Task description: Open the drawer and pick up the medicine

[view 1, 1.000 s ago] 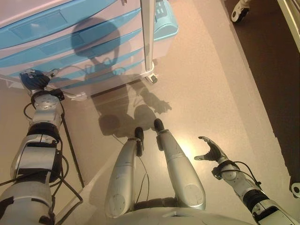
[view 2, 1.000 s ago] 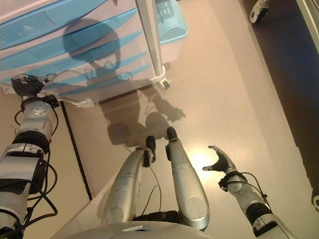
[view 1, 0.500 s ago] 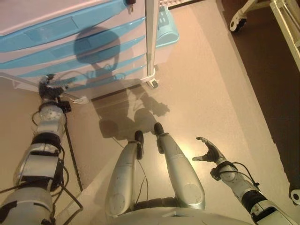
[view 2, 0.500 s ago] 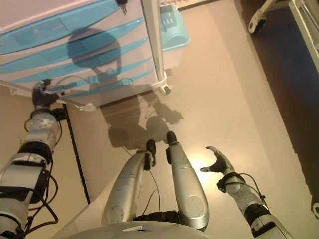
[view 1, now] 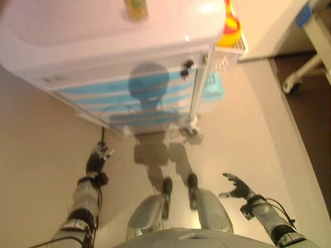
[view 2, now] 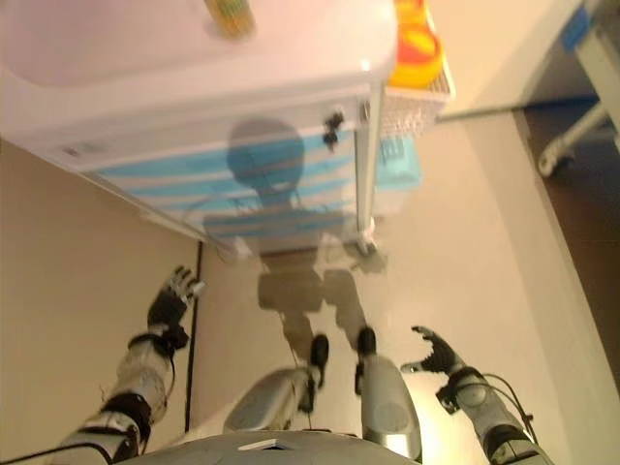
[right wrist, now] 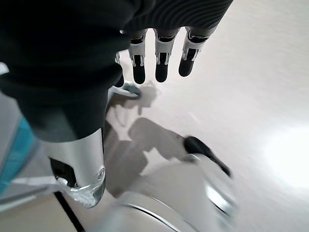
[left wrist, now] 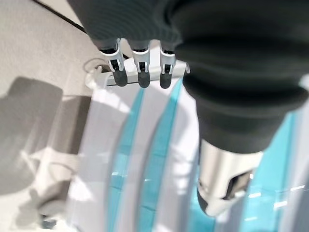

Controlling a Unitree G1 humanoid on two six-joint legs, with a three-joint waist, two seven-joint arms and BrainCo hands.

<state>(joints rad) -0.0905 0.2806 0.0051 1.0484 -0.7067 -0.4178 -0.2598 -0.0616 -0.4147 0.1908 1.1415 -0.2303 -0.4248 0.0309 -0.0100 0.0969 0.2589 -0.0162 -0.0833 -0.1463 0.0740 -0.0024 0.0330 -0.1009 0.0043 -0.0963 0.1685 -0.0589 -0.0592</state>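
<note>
The white cart has several blue-fronted drawers, all shut. A small yellow-green bottle stands on the cart's top near the front edge. No medicine shows elsewhere. My left hand is open with straight fingers, over the floor below the cart's lower left corner and apart from it. In the left wrist view the blue drawer fronts show past its fingers. My right hand is open and empty, low at the right over the floor.
A white wire basket with a yellow and orange thing hangs on the cart's right side, a blue bin below it. A wheeled bed frame stands at the far right. A dark floor seam runs beside my left hand.
The whole picture has shifted, so the cart's top now shows. My left hand has come away from the cart's lower left corner. The right hand has kept its pose.
</note>
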